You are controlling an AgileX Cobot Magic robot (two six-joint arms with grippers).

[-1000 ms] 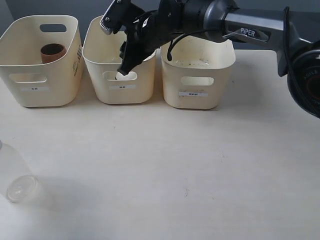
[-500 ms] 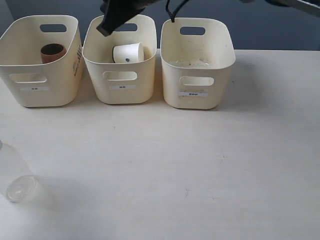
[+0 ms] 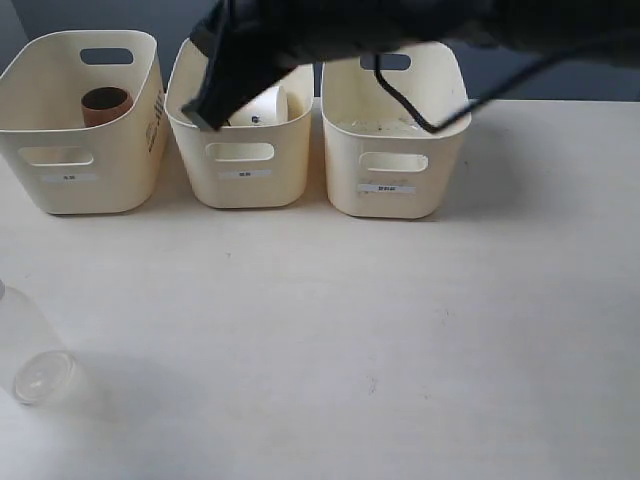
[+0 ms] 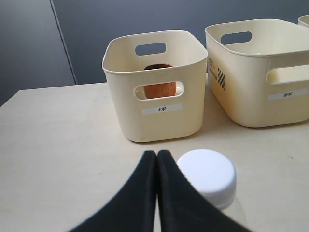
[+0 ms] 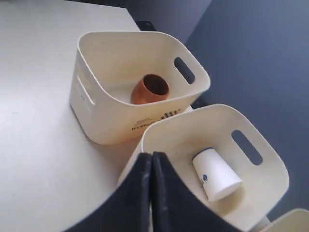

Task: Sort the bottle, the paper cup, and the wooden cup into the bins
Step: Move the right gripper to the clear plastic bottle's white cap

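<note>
paper cup [image 5: 216,175]: white, blue-banded base, on its side | middle bin [image 5: 256,193]

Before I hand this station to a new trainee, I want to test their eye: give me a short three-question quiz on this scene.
1. True or false: the wooden cup and the paper cup share one bin.
2. Which task item is not yet in any of the bins?
A. the bottle
B. the paper cup
C. the wooden cup
3. Fill in: the paper cup in the middle bin lies on its ____.

Key
1. False: the wooden cup is in the left bin, the paper cup in the middle bin.
2. A: the bottle is on the table.
3. side
</note>
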